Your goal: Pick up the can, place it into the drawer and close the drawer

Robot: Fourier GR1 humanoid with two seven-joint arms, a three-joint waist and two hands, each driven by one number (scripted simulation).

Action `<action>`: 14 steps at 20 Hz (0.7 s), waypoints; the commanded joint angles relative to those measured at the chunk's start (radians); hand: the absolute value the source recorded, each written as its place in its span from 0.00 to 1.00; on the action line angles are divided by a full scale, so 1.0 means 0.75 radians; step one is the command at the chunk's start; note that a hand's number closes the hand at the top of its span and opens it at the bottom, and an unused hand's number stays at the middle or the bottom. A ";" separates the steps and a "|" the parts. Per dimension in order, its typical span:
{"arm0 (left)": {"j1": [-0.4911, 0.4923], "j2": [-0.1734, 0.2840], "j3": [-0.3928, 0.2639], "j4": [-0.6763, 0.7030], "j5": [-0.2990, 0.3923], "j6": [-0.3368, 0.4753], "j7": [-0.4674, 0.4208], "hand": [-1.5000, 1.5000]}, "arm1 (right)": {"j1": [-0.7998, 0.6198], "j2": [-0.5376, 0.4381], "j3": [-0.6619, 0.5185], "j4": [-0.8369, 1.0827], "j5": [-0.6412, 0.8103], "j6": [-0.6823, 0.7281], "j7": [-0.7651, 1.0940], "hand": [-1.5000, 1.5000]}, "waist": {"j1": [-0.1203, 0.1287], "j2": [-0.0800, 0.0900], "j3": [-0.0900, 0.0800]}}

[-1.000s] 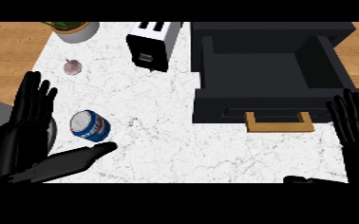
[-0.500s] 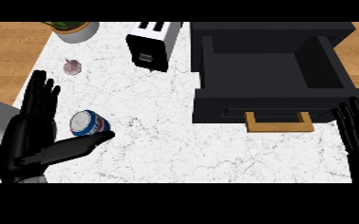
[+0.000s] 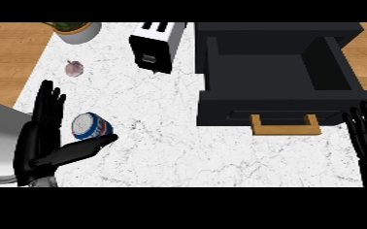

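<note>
The can (image 3: 91, 125) lay near the surface's (image 3: 172, 140) left edge, between the open left hand's (image 3: 41, 145) straight fingers and thumb, ungrasped. The drawer (image 3: 276, 73) stood open. The right hand (image 3: 356, 133) rested open at the right edge.

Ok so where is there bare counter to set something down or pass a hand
The widest bare patch of counter lies between the can and the drawer, running below the toaster. The drawer's inside is bare too. It is crowded at the left, where the left hand brackets the can.
</note>
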State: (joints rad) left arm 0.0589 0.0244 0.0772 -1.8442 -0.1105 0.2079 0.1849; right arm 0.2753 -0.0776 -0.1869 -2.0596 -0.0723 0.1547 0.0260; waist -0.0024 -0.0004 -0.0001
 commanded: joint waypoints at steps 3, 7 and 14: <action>-0.016 -0.006 0.031 0.170 0.009 0.006 -0.128 0.00 | -0.033 -0.024 -0.086 0.094 -0.034 0.056 -0.071 0.00 | 0.000 0.000 0.000; -0.035 0.020 0.098 0.303 0.074 -0.018 -0.210 0.00 | 0.038 0.019 -0.050 -0.031 -0.023 0.057 -0.019 0.00 | -0.003 0.000 0.000; 0.048 0.041 0.136 0.351 0.088 -0.041 -0.321 0.00 | -0.078 0.010 -0.062 0.007 -0.006 0.036 0.070 0.00 | 0.002 0.000 0.000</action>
State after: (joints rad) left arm 0.0753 0.0476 0.1593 -1.6234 -0.0547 0.1859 -0.0148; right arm 0.2432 -0.0652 -0.2194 -2.0508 -0.0619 0.1788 0.0451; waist -0.0015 -0.0004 0.0000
